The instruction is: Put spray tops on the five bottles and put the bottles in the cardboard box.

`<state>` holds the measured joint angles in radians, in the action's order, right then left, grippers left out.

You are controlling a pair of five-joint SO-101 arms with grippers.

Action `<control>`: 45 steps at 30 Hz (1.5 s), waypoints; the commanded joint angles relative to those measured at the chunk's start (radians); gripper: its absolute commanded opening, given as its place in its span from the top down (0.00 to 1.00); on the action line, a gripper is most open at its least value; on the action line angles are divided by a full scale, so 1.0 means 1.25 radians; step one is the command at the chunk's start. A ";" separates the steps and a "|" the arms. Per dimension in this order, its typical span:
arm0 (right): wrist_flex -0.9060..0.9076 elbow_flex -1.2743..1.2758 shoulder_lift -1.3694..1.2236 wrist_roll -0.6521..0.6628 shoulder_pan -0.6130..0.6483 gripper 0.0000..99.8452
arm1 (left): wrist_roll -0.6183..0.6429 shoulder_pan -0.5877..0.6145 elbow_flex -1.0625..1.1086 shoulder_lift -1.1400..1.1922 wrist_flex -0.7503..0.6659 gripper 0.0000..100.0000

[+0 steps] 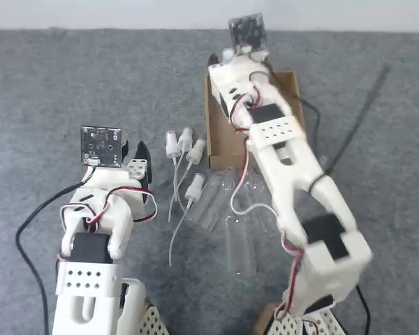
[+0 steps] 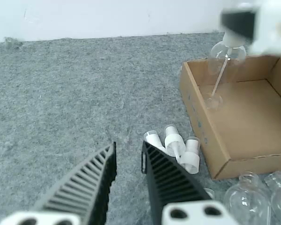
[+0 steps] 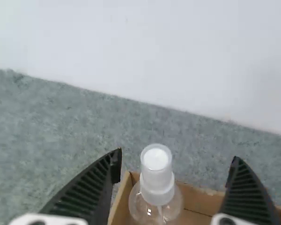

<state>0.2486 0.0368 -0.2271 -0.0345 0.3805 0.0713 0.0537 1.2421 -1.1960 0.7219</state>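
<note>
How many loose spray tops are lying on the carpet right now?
4. Three spray tops cluster beside the cardboard box, on the side toward the left arm; the fourth lies nearer the arms, by the empty bottles. Any under the right arm would be hidden.

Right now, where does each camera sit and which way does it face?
High view: fixed overhead, looking down on both arms, the cardboard box and loose spray tops.
Left wrist view: on the left arm, facing across the mat to the box; left gripper in front.
Right wrist view: on the right arm, facing the wall; right gripper either side of a capped bottle.
Shared: both wrist views show that bottle and box.
</note>
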 commanded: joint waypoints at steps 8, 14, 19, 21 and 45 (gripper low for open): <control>0.662 -0.056 0.402 0.006 0.006 0.70 | 0.004 0.002 -0.007 -0.012 -0.020 0.92; 0.994 -0.056 0.482 0.010 -0.080 0.70 | 0.004 0.002 -0.006 -0.012 -0.020 0.92; 1.028 -0.010 0.460 -0.068 -0.244 0.70 | 0.004 0.002 -0.006 -0.012 -0.020 0.92; 0.970 0.055 0.427 -0.179 -0.268 0.70 | 0.004 0.002 -0.006 -0.012 -0.020 0.92; 0.684 0.238 0.084 -0.334 -0.283 0.78 | 0.004 0.002 -0.006 -0.012 -0.020 0.92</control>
<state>1.1109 0.3422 -0.1243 -0.4488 0.0476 0.0713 0.0537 1.2421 -1.1960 0.7219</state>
